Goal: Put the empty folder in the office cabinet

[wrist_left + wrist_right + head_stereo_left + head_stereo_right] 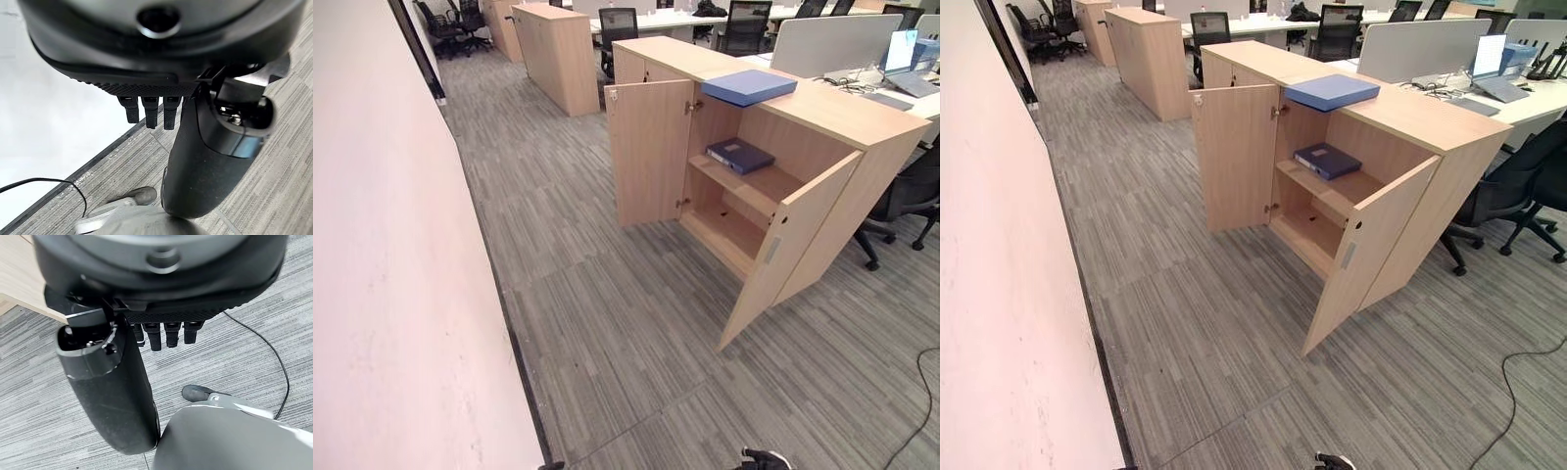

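Folder (748, 86) lying flat on cabinet (862, 117) top, well ahead, rightward; long axis crossways. Right hand (166, 335) nearer, left hand (151, 110) too hanging empty, fingers straight.

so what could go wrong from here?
1. The light blue folder lies on the cabinet top with a corner past the front edge; a clumsy grab might knock it off.
2. The near door swings out toward the robot's path and may catch an arm.
3. A dark folder already sits on the middle shelf, leaving less room there.
Both hands, left and right, hang empty.
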{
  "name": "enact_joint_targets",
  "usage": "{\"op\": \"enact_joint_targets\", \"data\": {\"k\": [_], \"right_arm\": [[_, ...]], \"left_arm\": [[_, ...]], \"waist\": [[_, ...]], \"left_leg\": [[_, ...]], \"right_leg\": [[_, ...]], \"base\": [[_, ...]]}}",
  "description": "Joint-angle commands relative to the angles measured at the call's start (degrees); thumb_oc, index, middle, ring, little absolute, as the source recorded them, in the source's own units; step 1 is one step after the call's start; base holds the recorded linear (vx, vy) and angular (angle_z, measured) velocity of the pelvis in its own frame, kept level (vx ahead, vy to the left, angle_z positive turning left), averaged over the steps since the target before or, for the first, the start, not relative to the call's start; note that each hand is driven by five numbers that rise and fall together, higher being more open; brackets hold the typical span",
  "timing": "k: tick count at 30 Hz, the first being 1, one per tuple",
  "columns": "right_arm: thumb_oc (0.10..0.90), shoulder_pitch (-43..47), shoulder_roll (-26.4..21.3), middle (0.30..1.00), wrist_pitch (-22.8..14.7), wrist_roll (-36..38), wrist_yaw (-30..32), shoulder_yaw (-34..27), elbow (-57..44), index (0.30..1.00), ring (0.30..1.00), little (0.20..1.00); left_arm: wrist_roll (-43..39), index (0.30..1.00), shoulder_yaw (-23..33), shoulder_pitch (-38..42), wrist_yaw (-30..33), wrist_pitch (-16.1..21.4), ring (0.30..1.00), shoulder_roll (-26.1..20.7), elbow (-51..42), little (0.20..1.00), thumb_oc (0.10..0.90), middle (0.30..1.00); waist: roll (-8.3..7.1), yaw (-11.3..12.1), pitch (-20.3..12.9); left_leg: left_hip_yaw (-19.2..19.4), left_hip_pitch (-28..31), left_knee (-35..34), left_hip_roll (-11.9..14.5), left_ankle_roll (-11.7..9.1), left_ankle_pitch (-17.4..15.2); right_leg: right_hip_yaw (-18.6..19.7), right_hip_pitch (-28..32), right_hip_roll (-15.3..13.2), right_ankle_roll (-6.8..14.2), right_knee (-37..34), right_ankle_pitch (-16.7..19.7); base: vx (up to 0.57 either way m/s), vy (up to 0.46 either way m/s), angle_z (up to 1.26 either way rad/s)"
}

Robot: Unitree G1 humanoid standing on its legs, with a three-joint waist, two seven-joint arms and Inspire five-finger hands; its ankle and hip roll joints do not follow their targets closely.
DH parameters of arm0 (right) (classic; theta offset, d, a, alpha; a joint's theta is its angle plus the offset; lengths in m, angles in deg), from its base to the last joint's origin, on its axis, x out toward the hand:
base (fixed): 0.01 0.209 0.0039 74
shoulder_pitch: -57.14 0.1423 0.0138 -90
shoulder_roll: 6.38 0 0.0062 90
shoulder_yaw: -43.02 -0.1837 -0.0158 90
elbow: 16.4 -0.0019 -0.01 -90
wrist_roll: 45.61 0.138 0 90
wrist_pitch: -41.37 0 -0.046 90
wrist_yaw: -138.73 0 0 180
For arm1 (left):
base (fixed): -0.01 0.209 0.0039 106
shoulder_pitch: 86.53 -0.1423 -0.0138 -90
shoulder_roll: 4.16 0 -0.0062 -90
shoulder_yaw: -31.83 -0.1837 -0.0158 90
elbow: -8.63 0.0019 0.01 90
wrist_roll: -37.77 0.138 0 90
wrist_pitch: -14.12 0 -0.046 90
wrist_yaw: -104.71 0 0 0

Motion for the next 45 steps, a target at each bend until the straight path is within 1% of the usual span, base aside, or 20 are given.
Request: {"op": "enact_joint_targets", "data": {"k": [1, 3, 5, 7, 9, 10, 15, 16, 18, 20, 21, 22, 25, 27, 29, 31, 34, 38, 41, 45], "right_arm": [[0.8, 1.4, -3.7, 0.9, 0.7, -1.9, 0.7, 1.3, 1.7, 0.9, 0.9, 0.9], [0.8, 2.1, -5.1, 0.9, 1.1, -2.3, 1.0, 1.2, 2.5, 0.9, 0.9, 0.9], [0.8, 2.2, -5.5, 0.9, 1.2, -2.6, 1.2, 1.2, 2.7, 0.9, 0.9, 0.9], [0.8, 2.0, -6.0, 0.9, 1.3, -3.2, 1.1, 1.0, 2.7, 0.9, 0.9, 0.9], [0.8, 1.8, -6.3, 0.9, 1.3, -3.7, 1.3, 0.9, 2.9, 0.9, 0.9, 0.9], [0.8, 2.1, -6.5, 0.9, 1.5, -3.8, 1.9, 0.2, 3.9, 0.9, 0.9, 0.9], [0.8, 1.4, -5.6, 0.9, 1.9, -4.5, 1.9, -1.3, 6.4, 0.9, 0.9, 0.9], [0.8, 0.3, -4.7, 0.9, 2.1, -5.8, 1.4, -1.7, 7.3, 0.9, 0.9, 0.9], [0.8, 0.1, -4.4, 0.9, 2.2, -6.1, 1.3, -1.8, 7.4, 0.9, 0.9, 0.9], [0.8, -0.5, -4.0, 0.9, 2.4, -6.6, 0.7, -2.3, 7.9, 0.9, 0.9, 0.9], [0.8, -0.7, -3.9, 0.9, 2.5, -7.3, 0.3, -2.2, 7.8, 0.9, 0.9, 0.9], [0.8, -0.7, -3.9, 0.9, 2.5, -7.3, 0.3, -2.2, 7.8, 0.9, 0.9, 0.9], [0.8, 0.8, -4.1, 0.9, 2.9, -10.4, -0.2, 0.6, 6.6, 0.9, 0.9, 0.9], [0.8, 2.6, -4.3, 0.9, 2.4, -8.0, 1.5, -0.3, 3.2, 0.9, 0.9, 0.9], [0.8, 3.0, -3.9, 0.9, 1.7, -5.3, 2.1, -1.5, 1.4, 0.9, 0.9, 0.9], [0.8, 3.0, -3.4, 0.9, 1.0, -2.6, 2.2, -1.9, 0.2, 0.9, 0.9, 0.9], [0.8, 2.8, -3.0, 0.9, 0.8, 0.4, 1.8, -2.5, -2.0, 0.9, 0.9, 0.9], [0.8, 2.7, -2.8, 0.9, 0.5, 5.3, 1.5, -4.5, -4.4, 0.9, 0.9, 0.9], [0.8, 2.7, -2.8, 0.9, 0.5, 8.8, 1.4, -6.0, -5.6, 0.9, 0.9, 0.9], [0.8, 2.1, -3.2, 0.9, 0.5, 10.9, 1.3, -7.9, -4.4, 0.9, 0.9, 0.9]], "left_arm": [[-1.0, 0.9, -1.6, 3.4, -0.3, 0.6, 0.9, 1.4, -0.3, 0.9, 0.8, 0.9], [-0.4, 0.9, -2.3, 3.9, 0.3, 0.7, 0.9, 0.8, -1.4, 0.9, 0.8, 0.9], [-0.5, 0.9, -2.3, 3.9, 0.3, 0.8, 0.9, 0.5, -1.7, 0.9, 0.8, 0.9], [-0.2, 0.9, -2.0, 3.3, 0.2, 0.8, 0.9, 0.2, -1.7, 0.9, 0.8, 0.9], [0.0, 0.9, -1.8, 2.9, 0.2, 0.8, 0.9, 0.2, -1.1, 0.9, 0.8, 0.9], [0.2, 0.9, -1.4, 2.6, 0.5, 0.8, 0.9, 0.3, -1.2, 0.9, 0.8, 0.9], [0.1, 0.9, 0.4, 1.4, 0.8, 0.4, 0.9, 0.8, 1.1, 0.9, 0.8, 0.9], [-0.3, 0.9, 2.0, 0.3, 0.8, 0.2, 0.9, 0.6, 2.5, 0.9, 0.8, 0.9], [-0.3, 0.9, 2.4, 0.1, 0.7, 0.1, 0.9, 0.4, 2.7, 0.9, 0.8, 0.9], [-0.3, 0.9, 3.6, -0.8, 0.6, 0.0, 0.9, 0.0, 3.4, 0.9, 0.8, 0.9], [-0.7, 0.9, 4.3, -1.3, 0.5, -0.1, 0.9, -0.1, 3.8, 0.9, 0.8, 0.9], [-0.7, 0.9, 4.3, -1.3, 0.5, -0.1, 0.9, -0.1, 3.8, 0.9, 0.8, 0.9], [-1.0, 0.9, 4.2, -1.2, 0.1, -0.4, 0.9, -0.3, 3.3, 0.9, 0.8, 0.9], [-0.6, 0.9, 3.4, -1.1, 0.4, -0.8, 0.9, -0.8, 3.2, 0.9, 0.8, 0.9], [-0.2, 0.9, 3.3, -0.9, 0.6, -0.8, 0.9, -0.8, 3.2, 0.9, 0.8, 0.9], [0.0, 0.9, 2.6, -0.6, 0.6, -0.5, 0.9, -0.5, 2.4, 0.9, 0.8, 0.9], [0.6, 0.9, 1.4, 0.2, 0.5, -0.2, 0.9, -0.6, 1.1, 0.9, 0.8, 0.9], [1.7, 0.9, 1.1, -0.3, 0.1, -0.4, 0.9, -0.2, 1.0, 0.9, 0.8, 0.9], [2.7, 0.9, 2.1, -1.2, 0.0, -0.5, 0.9, 0.1, 2.3, 0.9, 0.8, 0.9], [3.8, 0.9, 2.9, -2.2, -0.4, -1.0, 0.9, 0.7, 4.4, 0.9, 0.8, 0.9]], "waist": [[-1.39, 0.6, 3.9], [-1.69, 1.1, 5.3], [-1.73, 1.4, 5.2], [-1.64, 2.3, 4.6], [-0.86, 3.0, 4.0], [0.37, 3.6, 3.7], [1.05, 5.0, 2.6], [1.47, 5.4, 0.8], [1.69, 5.6, 0.1], [0.69, 6.0, -1.7], [-0.24, 6.8, -2.8], [-0.12, 6.9, -2.9], [1.12, 8.3, -2.4], [2.56, 6.5, -0.4], [3.32, 5.3, 0.5], [5.97, 2.7, 1.7], [6.39, 0.1, 3.5], [4.8, -1.5, 4.1], [3.32, -2.8, 4.6], [3.24, -3.5, 4.2]], "left_leg": [[0.7, -5.2, 18.7, 1.7, 0.7, -5.9], [1.5, -13.2, 29.8, 2.3, 1.4, -2.4], [1.8, -15.5, 29.5, 2.3, 1.8, -2.3], [1.7, -17.1, 22.4, 1.4, 2.0, -2.3], [1.5, -16.5, 11.1, 2.1, 1.2, 1.7], [3.0, -18.6, -0.9, 3.4, 0.2, 5.6], [5.2, -19.6, -7.9, 4.5, -0.7, 7.2], [4.9, -18.3, -7.9, 4.1, -1.0, 11.5], [4.7, -17.8, -7.9, 4.1, -0.9, 12.5], [5.1, -16.2, -7.9, 2.4, 0.3, 11.8], [6.7, -13.4, -7.9, -0.3, 1.9, 10.1], [6.7, -13.5, -7.9, -0.1, 1.9, 10.1], [5.9, -8.3, -7.9, -3.8, 5.8, 6.7], [4.6, -1.4, -7.9, -6.6, 7.9, 2.1], [4.1, 0.4, -7.9, -6.1, 7.8, 1.4], [2.4, 2.6, -7.9, -4.0, 7.1, 2.0], [0.1, 5.8, -7.9, -3.4, 6.0, 1.0], [-0.8, 10.2, -7.9, -4.0, 4.5, -2.8], [-2.1, 14.6, -7.6, -4.4, 3.9, -6.0], [-3.0, 19.3, -7.9, -3.8, 3.3, -9.8]], "right_leg": [[0.9, 0.5, -0.2, 1.6, 5.5, -1.9], [0.6, 1.4, 0.0, 0.5, 5.8, -3.1], [0.6, 1.7, -0.3, 0.6, 5.8, -3.5], [1.2, 3.3, -0.7, 1.1, 4.7, -4.0], [1.7, 5.2, -0.4, 1.7, 3.6, -4.9], [2.4, 8.3, -0.1, 2.1, 2.1, -6.1], [4.7, 12.6, -1.2, 3.4, 0.9, -7.0], [5.1, 14.0, -2.4, 4.3, 1.0, -7.8], [5.4, 13.6, -3.0, 4.5, 1.3, -7.7], [5.2, 12.8, -6.1, 6.8, 3.6, -4.1], [3.5, 11.5, -10.8, 10.1, 9.6, 6.1], [3.6, 11.4, -10.7, 10.0, 9.6, 6.2], [-1.1, 5.7, -16.8, 8.8, 26.6, 19.3], [-4.1, -0.4, -20.0, 8.6, 41.2, 18.6], [-4.9, -3.2, -18.9, 7.6, 42.5, 14.1], [-7.7, -7.9, -13.9, 4.6, 37.5, 6.9], [-9.6, -10.4, -10.0, 5.1, 25.6, 5.0], [-11.5, -11.7, -7.2, 7.4, 6.2, 8.7], [-8.8, -16.1, -5.0, 9.6, -3.7, 14.7], [-11.8, -18.6, -5.1, 10.7, -5.7, 16.1]], "base": [[0.03, -0.126, 0.26], [0.08, -0.102, 0.38], [0.13, -0.032, 0.14], [0.35, 0.067, -0.02], [0.42, 0.122, -0.16], [0.29, 0.092, -0.21], [0.48, 0.205, -0.19], [0.38, 0.202, -0.69], [0.38, 0.234, -0.49], [0.52, 0.36, -0.45], [0.44, 0.321, -0.33], [0.39, 0.316, -0.43], [0.33, 0.378, -0.32], [0.43, 0.494, 0.18], [0.26, 0.189, 0.42], [0.25, 0.044, 0.93], [0.24, -0.043, 0.77], [0.28, -0.078, 0.32], [0.42, -0.12, -0.13], [0.41, -0.13, 0.16]]}}
